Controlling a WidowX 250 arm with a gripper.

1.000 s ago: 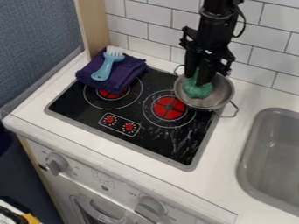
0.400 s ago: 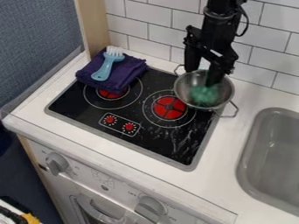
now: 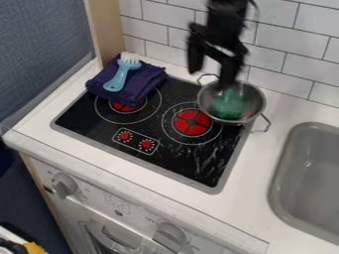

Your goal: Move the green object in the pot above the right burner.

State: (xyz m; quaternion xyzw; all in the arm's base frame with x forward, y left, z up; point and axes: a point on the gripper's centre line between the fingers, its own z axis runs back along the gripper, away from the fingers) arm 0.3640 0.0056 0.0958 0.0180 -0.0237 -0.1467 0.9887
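My gripper (image 3: 212, 72) hangs over the back of the stove, up and to the left of the pot, with its two fingers spread open. The metal pot (image 3: 254, 102) stands at the stove's back right corner, behind and to the right of the right burner (image 3: 192, 122). Inside the pot lies the green object (image 3: 228, 105), somewhat blurred; one fingertip hangs just above it and overlaps its upper edge in the view.
A folded purple cloth (image 3: 149, 75) with a light blue brush (image 3: 119, 79) on it covers part of the left burner. At the right is a grey sink (image 3: 283, 163). White tiled wall (image 3: 291, 74) rises behind the counter.
From around the green object, the gripper has opened and moved up and left. The green object first shifted right and down in the pot, then slightly back left.
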